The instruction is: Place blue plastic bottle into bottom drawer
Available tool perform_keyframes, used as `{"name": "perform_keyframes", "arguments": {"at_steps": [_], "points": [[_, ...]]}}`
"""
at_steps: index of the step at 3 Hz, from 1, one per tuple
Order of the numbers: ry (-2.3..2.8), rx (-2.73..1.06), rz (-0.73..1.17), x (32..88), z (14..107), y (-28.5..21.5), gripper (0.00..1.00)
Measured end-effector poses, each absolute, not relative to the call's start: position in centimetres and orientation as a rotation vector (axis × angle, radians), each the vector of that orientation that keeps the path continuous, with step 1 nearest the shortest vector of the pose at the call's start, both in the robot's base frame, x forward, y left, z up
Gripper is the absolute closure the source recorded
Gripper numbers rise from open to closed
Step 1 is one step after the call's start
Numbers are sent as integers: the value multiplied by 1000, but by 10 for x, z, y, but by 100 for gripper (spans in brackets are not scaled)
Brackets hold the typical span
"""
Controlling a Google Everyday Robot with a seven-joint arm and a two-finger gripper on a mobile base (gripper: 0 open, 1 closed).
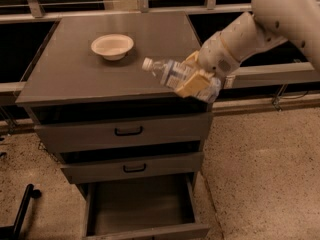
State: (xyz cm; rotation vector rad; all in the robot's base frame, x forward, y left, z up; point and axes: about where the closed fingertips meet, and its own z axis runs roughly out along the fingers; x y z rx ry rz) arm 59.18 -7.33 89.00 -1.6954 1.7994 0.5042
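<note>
A blue plastic bottle (170,75) is hanging in the air above the front right part of a dark grey-brown cabinet (75,79), clear of the top. It is lying tilted, with its white cap (147,64) pointing left and slightly upward and its base pointing down to the right. The gripper (194,82) is holding the bottle around the lower half of its body, with tan fingers (189,87) pressing against its sides; the far finger is mostly hidden behind the bottle, so its exact contact is hard to make out. A thick white arm (250,31) is reaching in from the upper right corner to the gripper. Further back on the cabinet top, well apart from the bottle, a shallow cream bowl (112,46) is sitting upright. Below the top, the top drawer (125,132) and the middle drawer (132,168) are each showing a black handle, and the middle one is sticking out a little further than the top one. The bottom drawer (140,209) is standing pulled out wide at the foot of the cabinet, directly below and to the left of the bottle. A speckled floor (260,164) is spreading out to the right.
</note>
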Motion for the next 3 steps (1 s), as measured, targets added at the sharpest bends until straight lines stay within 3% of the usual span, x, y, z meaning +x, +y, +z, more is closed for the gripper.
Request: {"name": "perform_keyframes", "arguments": {"at_steps": [3], "points": [[1588, -1816, 640, 533, 842, -41, 100]]}}
